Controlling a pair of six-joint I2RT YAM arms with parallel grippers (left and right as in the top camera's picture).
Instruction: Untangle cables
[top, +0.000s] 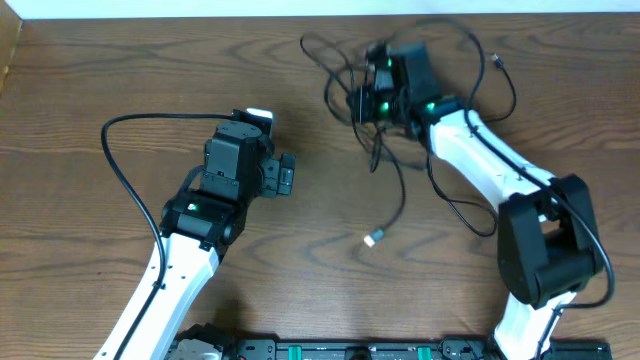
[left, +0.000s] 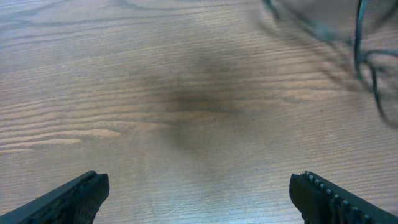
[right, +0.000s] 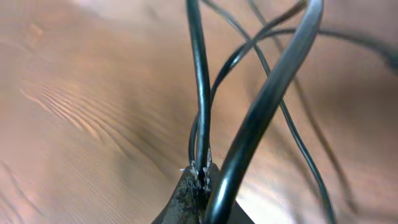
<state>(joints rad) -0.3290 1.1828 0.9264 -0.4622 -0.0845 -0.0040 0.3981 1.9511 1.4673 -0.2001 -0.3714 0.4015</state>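
Observation:
The cables (top: 400, 170) are thin black cords bunched in a tangle at the table's far centre-right. One strand trails down to a small light plug (top: 371, 238), and another plug end (top: 499, 63) lies to the right. My right gripper (top: 358, 100) sits in the tangle's left part, shut on one thin black cable (right: 199, 112) that rises from its tips (right: 200, 173). A thicker-looking black strand (right: 267, 106) crosses close in front. My left gripper (top: 286, 178) is open over bare wood to the left of the tangle, its fingers (left: 81, 196) wide apart with nothing between them.
Blurred cable loops (left: 367, 56) show at the upper right of the left wrist view. The left arm's own black cable (top: 112, 150) arcs over the table at the left. The table's far edge (top: 200, 18) runs along the top.

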